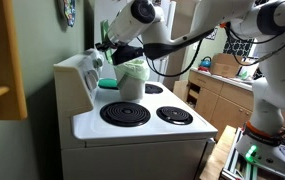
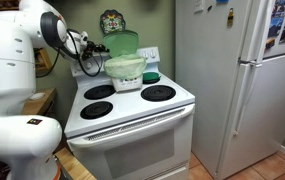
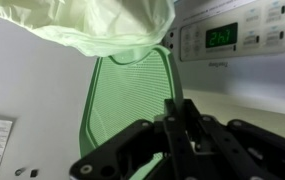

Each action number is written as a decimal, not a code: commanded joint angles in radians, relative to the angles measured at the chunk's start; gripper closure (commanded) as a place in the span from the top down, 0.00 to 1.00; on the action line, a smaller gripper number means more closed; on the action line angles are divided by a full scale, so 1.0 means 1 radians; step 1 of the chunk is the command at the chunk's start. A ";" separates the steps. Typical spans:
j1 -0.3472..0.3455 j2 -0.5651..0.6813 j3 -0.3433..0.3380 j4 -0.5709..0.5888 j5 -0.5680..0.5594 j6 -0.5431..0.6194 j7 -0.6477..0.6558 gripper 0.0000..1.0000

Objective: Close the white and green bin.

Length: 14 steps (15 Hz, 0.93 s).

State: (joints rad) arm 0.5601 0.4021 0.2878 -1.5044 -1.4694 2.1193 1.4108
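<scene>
the small translucent white plastic bin with the light green rim (image 2: pixel 125 70) sits at the back of the white electric stove (image 2: pixel 124 102), between the burners, well apart from the front edge; in an exterior view it shows just beside the raised back panel (image 1: pixel 132 80) its flat green hinged lid (image 2: pixel 124 43) stands upright at 12 o'clock from the bin's mouth, so the bin is plainly open and nothing of the closing looks done yet

the black pincer on the white arm (image 2: pixel 94 46) hangs at about 9 o'clock from the lid, near it; i cannot tell from the outside views whether it touches from the wrist view the pincer (image 3: pixel 187 135) comes in at 6 o'clock with its fingers looking nearly closed and the lid's edge between them, and the ribbed face of the lid (image 3: pixel 127 100) fills the middle just ahead a pale green plastic liner (image 3: pixel 102 25) bulges over the rim at 12 o'clock there, and the stove's control panel with its green clock (image 3: pixel 232 40) is off at 2 o'clock

a small flat teal sponge (image 2: pixel 152 76) lies at 3 o'clock from the bin, just beside it

as i judge it, the whole job is left: tip the lid forward over the hinge and press it flat on the rim
</scene>
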 commanded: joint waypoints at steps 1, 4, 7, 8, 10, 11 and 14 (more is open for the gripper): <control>0.007 0.006 -0.003 0.010 -0.045 -0.020 0.047 0.04; 0.014 0.004 -0.007 -0.001 -0.099 -0.036 0.144 0.04; 0.025 0.014 -0.007 -0.004 -0.173 -0.077 0.258 0.04; 0.031 0.022 -0.007 -0.002 -0.195 -0.100 0.294 0.04; 0.037 0.038 0.000 -0.004 -0.214 -0.137 0.350 0.04; 0.040 0.050 0.006 0.002 -0.203 -0.162 0.380 0.04; 0.055 0.064 0.008 0.011 -0.208 -0.232 0.475 0.04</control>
State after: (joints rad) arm 0.5993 0.4423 0.2900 -1.4960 -1.6663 1.9552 1.7848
